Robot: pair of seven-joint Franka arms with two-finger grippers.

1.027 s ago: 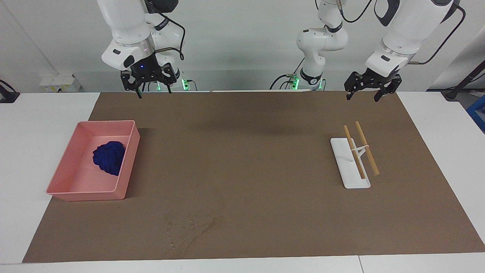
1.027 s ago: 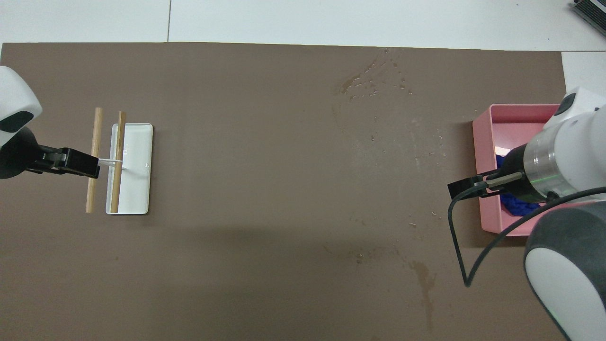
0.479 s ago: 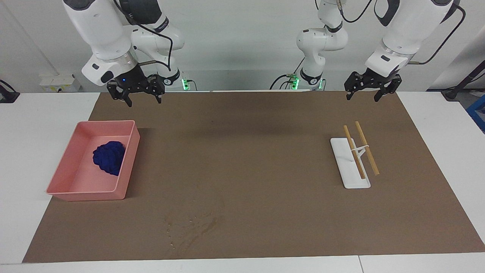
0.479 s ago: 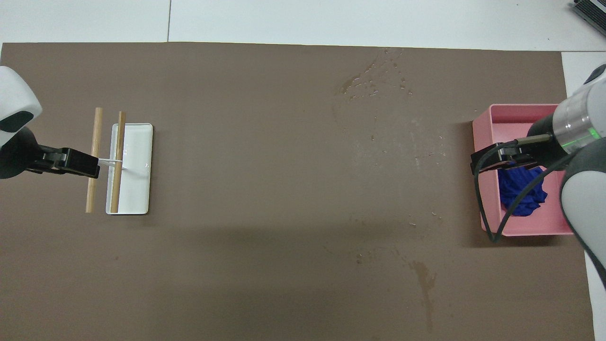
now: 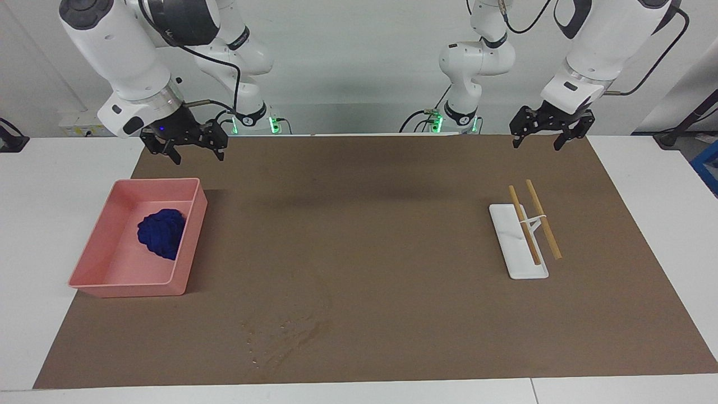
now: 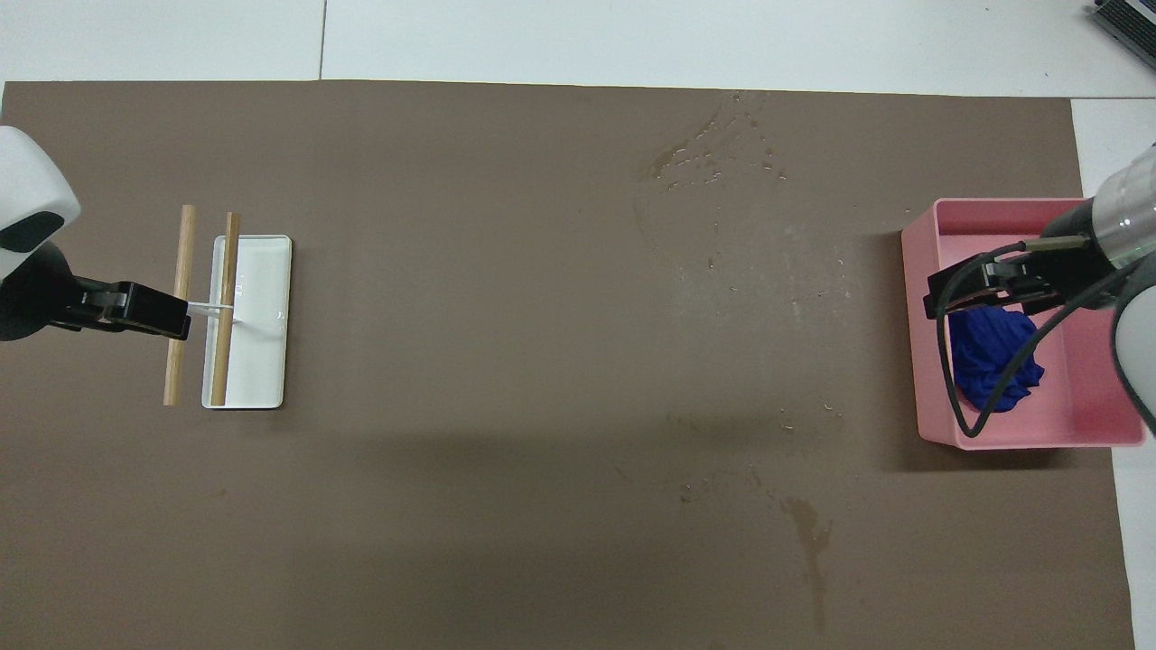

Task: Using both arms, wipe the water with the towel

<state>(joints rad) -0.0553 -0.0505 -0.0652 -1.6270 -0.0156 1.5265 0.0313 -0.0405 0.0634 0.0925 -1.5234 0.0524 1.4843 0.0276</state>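
Observation:
The navy-blue towel (image 5: 161, 233) (image 6: 993, 357) lies crumpled in a pink tray (image 5: 157, 180) (image 6: 993, 206) at the right arm's end of the table. Water (image 5: 280, 334) (image 6: 709, 153) is spattered on the brown mat, farther from the robots than the tray and toward the table's middle. My right gripper (image 5: 199, 157) (image 6: 975, 284) hangs open and empty, raised over the tray and well clear of the towel. The left gripper (image 5: 537, 145) (image 6: 153, 311) waits open and empty in the air above the wooden sticks.
A white stand (image 5: 519, 241) (image 6: 253, 320) carrying two wooden sticks (image 5: 543, 219) sits at the left arm's end. A brown mat (image 5: 364, 224) covers most of the white table. Dried stains (image 6: 813, 533) mark the mat nearer to the robots.
The right arm has swung toward its own end of the table, bringing its gripper from beside the tray to over it and uncovering the towel in the overhead view. The left arm has not moved.

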